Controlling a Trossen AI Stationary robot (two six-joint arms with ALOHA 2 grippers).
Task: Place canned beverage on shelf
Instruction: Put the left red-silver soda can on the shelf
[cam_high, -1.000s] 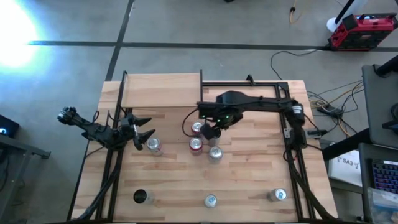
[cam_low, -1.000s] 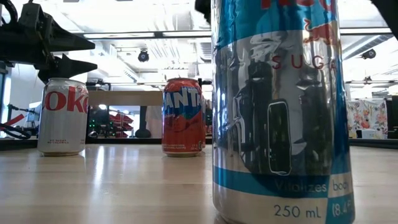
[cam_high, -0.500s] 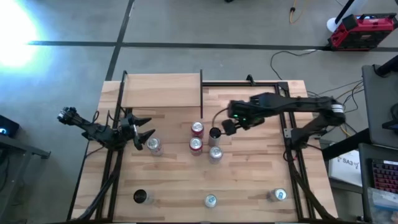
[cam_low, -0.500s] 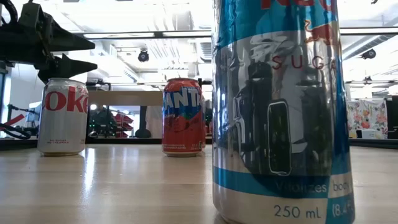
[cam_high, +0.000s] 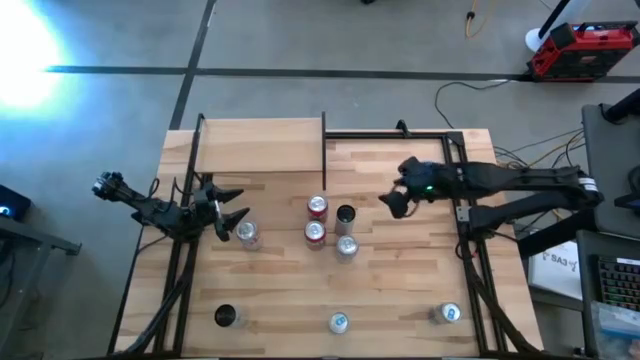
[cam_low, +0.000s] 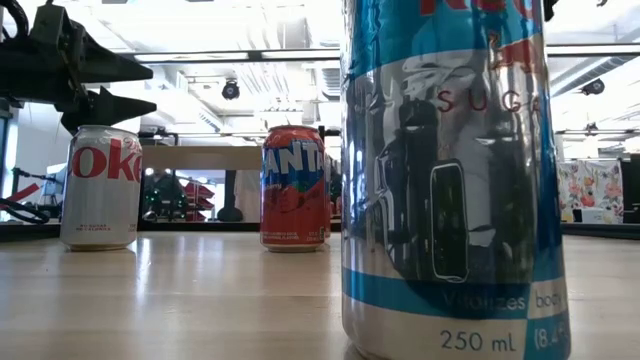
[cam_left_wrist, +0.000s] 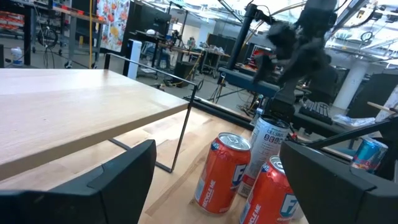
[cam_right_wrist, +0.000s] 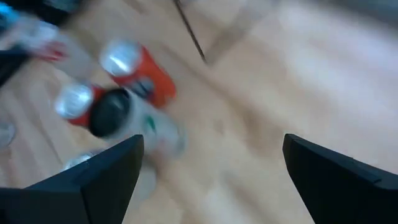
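Note:
The shelf (cam_high: 262, 146), a pale wood board in a thin black frame, stands at the table's far left; nothing stands on it. In the middle of the table is a cluster of cans: two red ones (cam_high: 317, 207) (cam_high: 314, 232), a dark-topped one (cam_high: 345, 215) and a silver one (cam_high: 346, 247). A Coke can (cam_high: 247, 233) stands left of them. My right gripper (cam_high: 389, 205) hangs open to the right of the cluster, touching nothing. My left gripper (cam_high: 243, 202) is open and level just beyond the Coke can, holding nothing.
Three more cans stand along the near edge (cam_high: 226, 317) (cam_high: 338, 322) (cam_high: 449, 314); the middle one fills the low view (cam_low: 445, 180). A black frame rail (cam_high: 400, 135) runs along the far right. Bare tabletop lies between the cluster and the right edge.
My right gripper has drawn back from over the can cluster toward the table's right edge, tipping as it went, its fingers staying apart. The dark-topped can it had covered now shows, standing upright among the others.

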